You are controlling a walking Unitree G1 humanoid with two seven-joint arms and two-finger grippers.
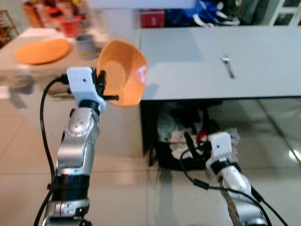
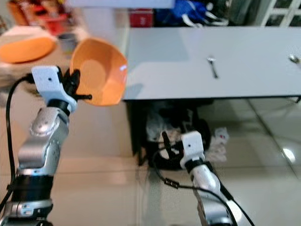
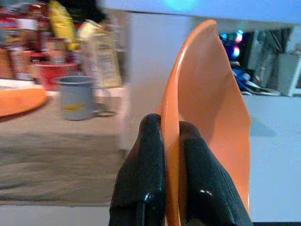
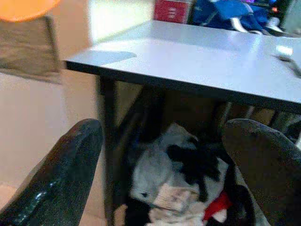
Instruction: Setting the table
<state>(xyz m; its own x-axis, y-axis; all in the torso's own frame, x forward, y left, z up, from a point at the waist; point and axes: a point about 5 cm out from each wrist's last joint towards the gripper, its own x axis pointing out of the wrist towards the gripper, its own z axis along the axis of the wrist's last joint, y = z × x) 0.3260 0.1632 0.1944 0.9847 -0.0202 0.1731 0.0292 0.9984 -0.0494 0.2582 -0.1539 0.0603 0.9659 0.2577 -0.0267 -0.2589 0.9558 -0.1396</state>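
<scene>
My left gripper (image 1: 101,85) is raised and shut on the rim of an orange bowl (image 1: 123,70), which is tipped on its side in the air just off the near left corner of the grey table (image 1: 197,61). In the left wrist view the two black fingers (image 3: 141,188) pinch the bowl's edge (image 3: 207,103). A fork (image 1: 228,67) lies on the grey table, and a spoon (image 2: 294,59) lies near its right end. My right gripper (image 1: 193,143) hangs low in front of the table, open and holding nothing, with its fingers (image 4: 61,179) spread wide.
To the left is a cloth-covered table (image 1: 28,70) with an orange plate (image 1: 42,50), a grey mug (image 3: 77,96) and packets behind. A heap of clothes and clutter (image 1: 188,134) sits under the grey table. Tiled floor (image 1: 122,155) lies in front of the tables.
</scene>
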